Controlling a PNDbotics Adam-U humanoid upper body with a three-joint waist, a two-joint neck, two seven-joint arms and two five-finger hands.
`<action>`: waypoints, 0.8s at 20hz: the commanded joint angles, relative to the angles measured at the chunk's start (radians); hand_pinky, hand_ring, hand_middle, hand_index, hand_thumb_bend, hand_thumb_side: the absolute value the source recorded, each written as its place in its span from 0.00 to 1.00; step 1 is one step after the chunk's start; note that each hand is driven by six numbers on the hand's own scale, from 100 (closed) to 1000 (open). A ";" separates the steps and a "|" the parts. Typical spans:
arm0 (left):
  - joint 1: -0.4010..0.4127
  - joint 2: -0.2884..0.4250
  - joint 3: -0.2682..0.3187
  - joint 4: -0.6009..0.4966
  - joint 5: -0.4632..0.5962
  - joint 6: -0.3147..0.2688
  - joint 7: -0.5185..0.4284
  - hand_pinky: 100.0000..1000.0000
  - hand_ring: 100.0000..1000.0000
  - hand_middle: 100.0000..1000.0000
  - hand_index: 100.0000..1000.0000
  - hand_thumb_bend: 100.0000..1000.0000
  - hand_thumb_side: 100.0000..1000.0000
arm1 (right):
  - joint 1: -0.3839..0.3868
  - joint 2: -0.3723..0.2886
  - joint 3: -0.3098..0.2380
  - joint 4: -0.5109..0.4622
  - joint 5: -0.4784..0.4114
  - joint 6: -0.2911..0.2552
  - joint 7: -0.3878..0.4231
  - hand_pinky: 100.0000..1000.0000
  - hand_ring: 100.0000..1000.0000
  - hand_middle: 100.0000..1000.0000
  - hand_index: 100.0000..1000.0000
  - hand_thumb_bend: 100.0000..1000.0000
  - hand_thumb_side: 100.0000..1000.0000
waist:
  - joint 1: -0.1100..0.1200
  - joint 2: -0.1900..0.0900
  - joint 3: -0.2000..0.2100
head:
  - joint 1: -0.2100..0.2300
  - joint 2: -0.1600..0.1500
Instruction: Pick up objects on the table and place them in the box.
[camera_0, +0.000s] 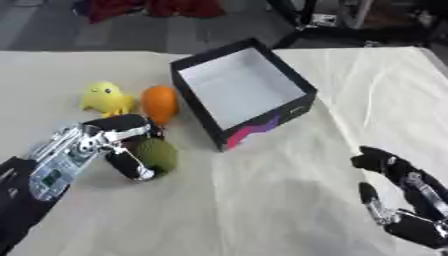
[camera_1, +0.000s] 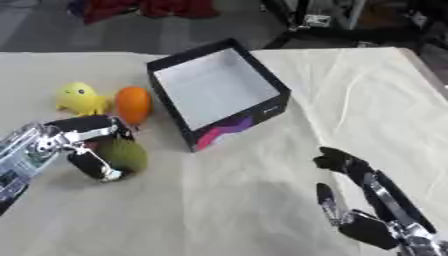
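Four loose objects on the cloth-covered table (camera_0: 262, 210), all on the robot's left side: one yellow duck-like soft toy (camera_0: 107, 98), one orange fruit-shaped object (camera_0: 160, 103), one round olive-green fuzzy object (camera_0: 157, 155), one red object mostly hidden by the left hand. The duck and the orange object stand just beside each other, the orange one nearest the box wall. The green object lies nearer the robot, below the orange one.

One box (camera_0: 302, 85): black outer walls, white interior, a pink and purple patch on its near corner. Open top, set askew. Nothing visible inside.

Left hand (camera_0: 118, 137): fingers and thumb curled round the green object, which sits on the table.

Right hand (camera_1: 354, 200): lower right corner, fingers up and relaxed, holding nothing, well apart from the box and the objects.

Red fabric (camera_0: 175, 7) on the floor beyond the table's far edge.
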 joint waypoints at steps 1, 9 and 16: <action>-0.009 0.036 0.032 -0.035 -0.017 -0.005 0.022 0.47 0.36 0.35 0.54 0.12 0.09 | -0.005 -0.019 -0.002 -0.010 -0.006 -0.002 0.001 0.88 0.80 0.75 0.92 0.00 0.31 | 0.011 -0.032 0.001 | 0.000 -0.002; -0.073 0.070 0.095 -0.161 -0.073 0.006 0.047 0.52 0.38 0.36 0.55 0.15 0.15 | 0.000 -0.023 0.000 -0.010 -0.008 -0.003 0.002 0.88 0.80 0.75 0.92 0.00 0.31 | 0.007 -0.038 0.009 | -0.002 -0.002; -0.275 0.017 0.060 -0.077 -0.147 0.010 0.032 0.54 0.41 0.38 0.56 0.09 0.16 | 0.009 -0.023 0.007 -0.008 -0.012 -0.005 0.010 0.88 0.80 0.75 0.92 0.00 0.31 | 0.000 -0.048 0.006 | 0.001 -0.002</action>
